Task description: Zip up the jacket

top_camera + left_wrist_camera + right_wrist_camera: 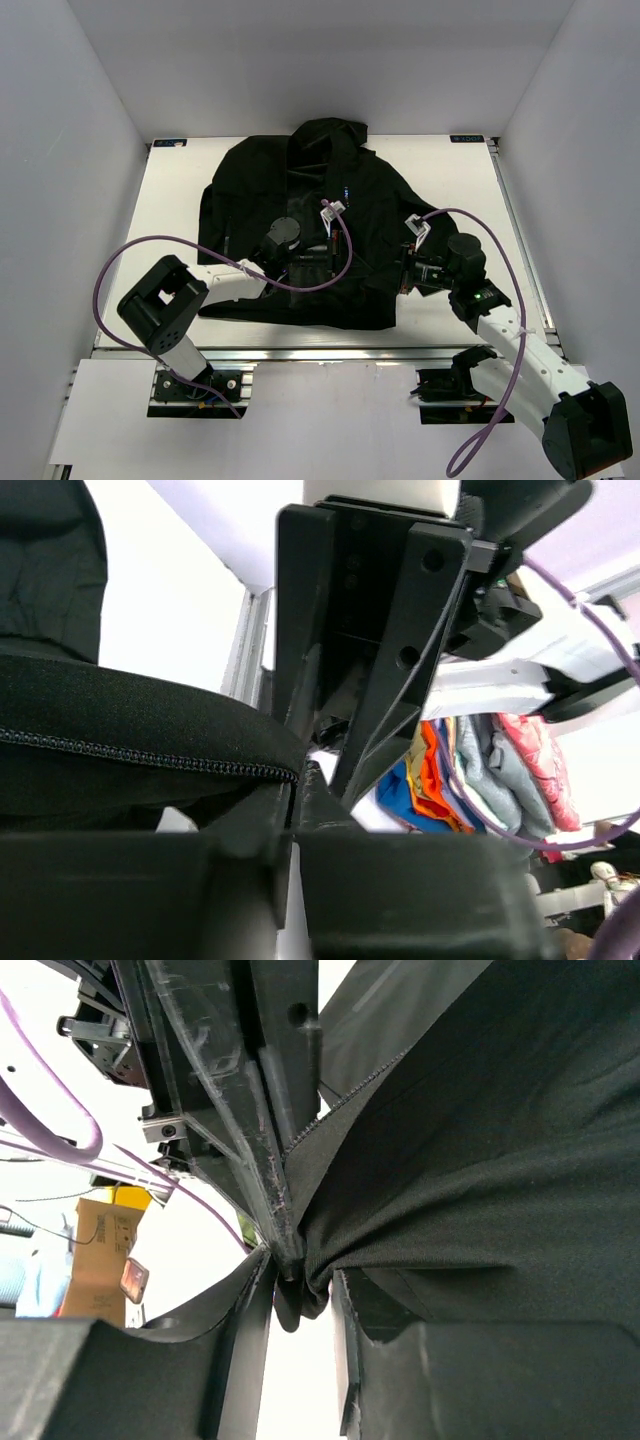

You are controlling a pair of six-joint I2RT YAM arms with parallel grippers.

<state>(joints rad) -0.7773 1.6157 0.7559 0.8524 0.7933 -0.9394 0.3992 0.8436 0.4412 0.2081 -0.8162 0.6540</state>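
Note:
The black hooded jacket [300,190] lies spread on the white table, hood at the far side. My left gripper [305,265] rests on its lower centre front. In the left wrist view a fabric edge with zipper teeth [150,755] runs into my left gripper [293,800], whose fingers are pressed together on it. My right gripper [408,272] is at the jacket's lower right part. In the right wrist view a bunched fold of jacket [480,1160] fills the gap of my right gripper [298,1300], and a toothed edge [350,1095] runs up from it.
The white table [170,200] is boxed in by grey walls on three sides, with an aluminium rail [320,353] along the near edge. Purple cables [110,270] loop off both arms. Beyond the table are a pile of colourful cloths [480,770] and a cardboard box [95,1250].

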